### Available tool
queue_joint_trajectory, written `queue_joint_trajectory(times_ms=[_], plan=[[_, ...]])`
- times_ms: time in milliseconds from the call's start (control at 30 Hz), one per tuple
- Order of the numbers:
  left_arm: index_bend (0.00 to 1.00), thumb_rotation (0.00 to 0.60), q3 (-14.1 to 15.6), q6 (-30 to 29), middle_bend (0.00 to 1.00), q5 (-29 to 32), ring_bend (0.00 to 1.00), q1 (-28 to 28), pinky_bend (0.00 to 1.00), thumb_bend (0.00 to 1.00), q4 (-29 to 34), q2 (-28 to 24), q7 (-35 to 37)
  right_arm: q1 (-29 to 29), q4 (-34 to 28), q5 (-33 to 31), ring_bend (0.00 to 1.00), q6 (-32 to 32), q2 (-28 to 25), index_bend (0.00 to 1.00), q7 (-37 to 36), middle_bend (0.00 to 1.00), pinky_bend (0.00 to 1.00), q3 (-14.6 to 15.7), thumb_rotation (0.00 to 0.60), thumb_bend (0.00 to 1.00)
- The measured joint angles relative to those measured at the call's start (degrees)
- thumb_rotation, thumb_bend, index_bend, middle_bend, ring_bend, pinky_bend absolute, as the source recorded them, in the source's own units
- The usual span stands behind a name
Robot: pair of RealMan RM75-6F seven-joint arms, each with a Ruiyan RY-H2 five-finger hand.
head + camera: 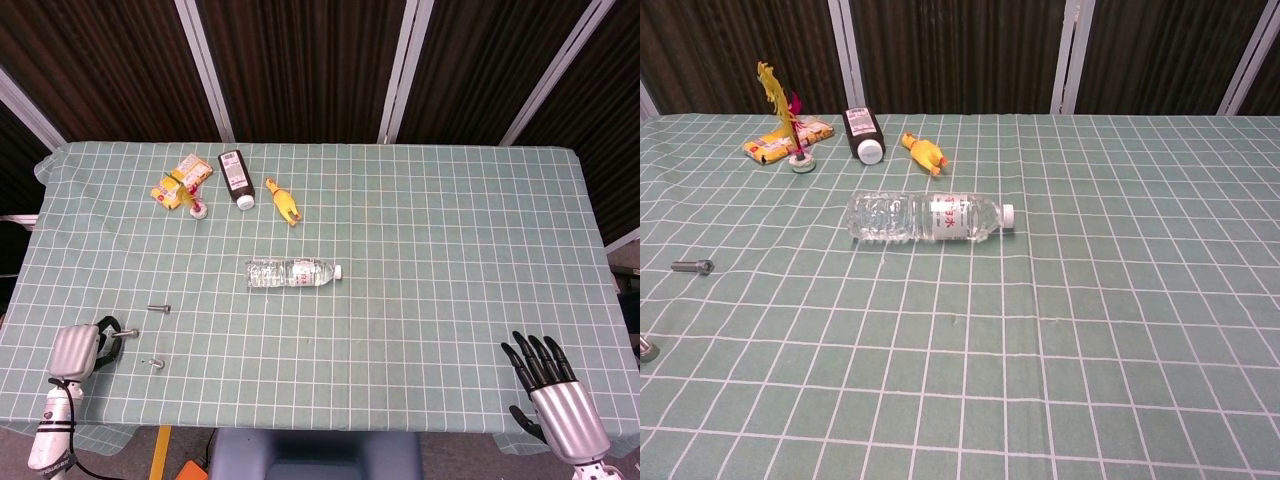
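My left hand (78, 349) hovers at the table's near left corner with its dark fingers curled in and a small bolt in them. The bolt (126, 334) sticks out past its fingertips. My right hand (550, 388) sits at the near right edge, fingers spread and straight, holding nothing. A clear water bottle (293, 272) (930, 218) lies on its side mid-table, its white cap pointing right. The chest view shows neither hand.
Two more bolts (158, 308) (153, 362) lie near the left hand. At the back left are a yellow snack packet (182, 180), a dark bottle (236, 177), a rubber chicken (283, 201) and a small feathered toy (785, 110). Green checked cloth (450, 250) covers the table.
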State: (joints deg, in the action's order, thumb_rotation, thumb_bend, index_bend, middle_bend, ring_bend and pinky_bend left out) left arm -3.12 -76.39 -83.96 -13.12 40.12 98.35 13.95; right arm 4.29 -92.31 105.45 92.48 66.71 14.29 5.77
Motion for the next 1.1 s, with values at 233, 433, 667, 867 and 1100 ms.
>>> queue_joint_trajectory(times_ms=[233,433,667,867,1100], plan=[[0.53,0.6,0.6,-0.5,1.0,-1.0,1.0,-0.4,1.0,0.44,8.1,-3.4,-8.1,0.0,0.0,-0.1,0.0,0.0,-0.1,0.0,-0.1,0.0,0.0,0.0,0.6,0.28],[0.52,0.6,1.0,0.5,1.0,-0.9,1.0,-1.0,1.0,0.44,16.9,-7.1,-18.3,0.0,-0.1,0.0,0.0,0.0,-0.2,0.0,-0.1,0.0,0.0,0.1,0.6,0.28],[0.51,0.6,0.9,1.2,1.0,0.1,1.0,-1.6,1.0,0.44,27.4,-11.2,-32.4,-0.1,-0.2,-0.1,0.0,-0.1,-0.2,0.0,-0.1,0.0,0.0,0.1,0.6,0.28],[0.51,0.6,0.4,2.3,1.0,2.2,1.0,-2.0,1.0,0.43,32.1,-12.7,-38.2,0.0,-0.2,-0.1,0.0,0.1,-0.3,0.0,-0.3,0.0,0.0,0.1,0.6,0.28],[0.51,0.6,0.5,3.0,1.0,3.1,1.0,-2.4,1.0,0.43,32.8,-12.7,-41.4,0.0,-0.3,-0.2,0.0,-0.1,-0.3,0.0,-0.1,0.0,0.0,0.1,0.6,0.28]])
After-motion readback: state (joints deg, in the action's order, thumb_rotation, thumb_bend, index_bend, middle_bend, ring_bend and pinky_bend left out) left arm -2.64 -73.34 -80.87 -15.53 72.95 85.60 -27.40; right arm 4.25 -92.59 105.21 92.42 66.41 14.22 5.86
